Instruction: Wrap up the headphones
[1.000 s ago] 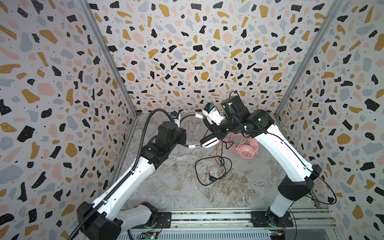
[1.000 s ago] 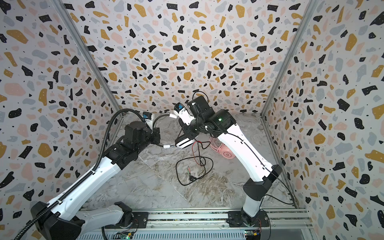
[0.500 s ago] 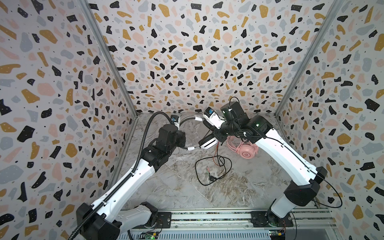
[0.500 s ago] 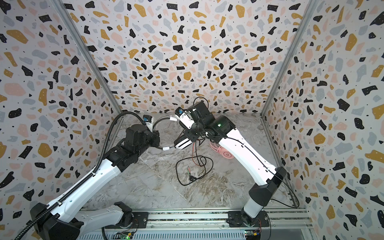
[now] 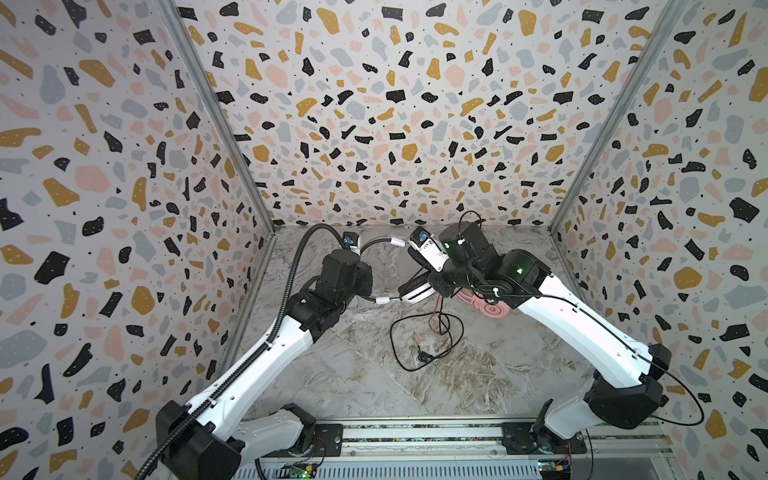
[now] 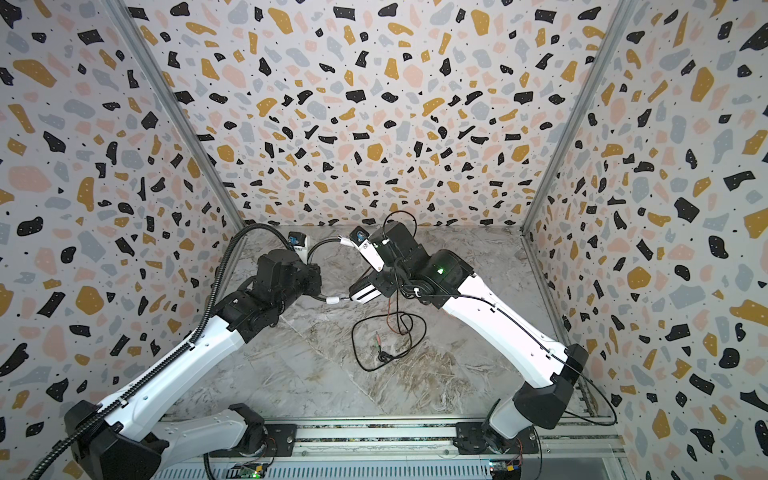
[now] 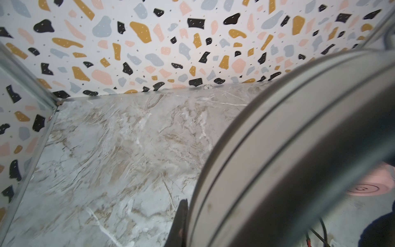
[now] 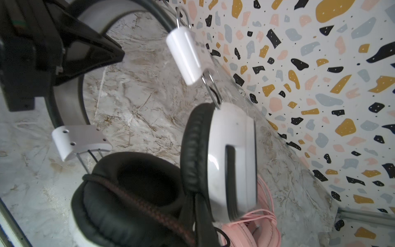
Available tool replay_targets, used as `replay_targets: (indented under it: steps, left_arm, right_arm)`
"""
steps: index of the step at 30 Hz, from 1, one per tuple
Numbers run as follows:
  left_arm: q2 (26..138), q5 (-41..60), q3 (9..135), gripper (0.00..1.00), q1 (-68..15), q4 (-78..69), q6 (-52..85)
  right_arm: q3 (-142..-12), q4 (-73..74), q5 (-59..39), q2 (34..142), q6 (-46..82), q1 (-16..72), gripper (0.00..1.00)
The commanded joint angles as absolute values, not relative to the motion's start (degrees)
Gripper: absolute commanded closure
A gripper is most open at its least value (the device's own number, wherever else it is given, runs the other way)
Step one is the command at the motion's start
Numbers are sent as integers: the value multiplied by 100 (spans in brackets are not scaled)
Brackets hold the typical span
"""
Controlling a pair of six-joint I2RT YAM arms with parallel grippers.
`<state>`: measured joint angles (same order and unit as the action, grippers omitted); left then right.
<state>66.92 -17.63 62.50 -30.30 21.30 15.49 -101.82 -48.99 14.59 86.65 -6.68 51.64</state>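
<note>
The white headset (image 8: 230,160) hangs clear of the worktop (image 5: 353,374), held up between the two arms toward the back of the cell. In both top views its striped white earcup (image 5: 417,294) (image 6: 365,294) sits tilted near the middle. The thin black headband arcs from there round to the left arm. In the right wrist view both cups show: one white shell seen edge-on, and one black cushion (image 8: 136,188) facing the camera. A dark braided cord lies across that cushion.

The left claw (image 8: 111,53) is closed on the headband, its black fingers clamped over the grey-white band. In the left wrist view that band (image 7: 299,149) fills the right side of the frame, blurred and very close.

The right claw (image 5: 442,286) (image 6: 384,286) is closed too and sits right against the earcups. I cannot tell whether anything is pinched between its fingers.

The black cable (image 5: 415,332) (image 6: 374,332) drops from the cups and lies in a loose loop on the worktop. Its plug (image 5: 424,355) lies inside the loop.

The pink headset (image 5: 492,309) (image 8: 241,235) lies on the worktop just behind and below the white one, partly under the right arm. One round pink cup (image 7: 363,188) faces up. Its thin pink cord (image 8: 265,213) is bunched beside it.

Speckled terrazzo walls (image 5: 374,124) close in the worktop on three sides.
</note>
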Motion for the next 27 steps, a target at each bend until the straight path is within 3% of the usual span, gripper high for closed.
replay_targets:
  steps: [1,5,9,13,27]
  left_arm:
    - [6717,-2375,6270,100,-2910,3119,1461]
    - [6732,-2251,6245,100,-2909,3087,1602]
    - [6793,-1681,6262,100,-2909,3191,1221]
    - [6762,-1802,6185,100,-2909,3384,1108]
    - [6546,-1022,5962,100,-2917,3402,626]
  right_arm:
    - [-10103,-4006,2554,7823,-258,5083,96]
    - [-9691,-3672,2239,7599,-193,5107,96]
    - [-9540,-3427,2547,7558,-425,4975,96]
    - [-9466,-3273,3019,7477,-762,4668,95]
    - [-9642,-2582,2952,7611,-1739,4416,90]
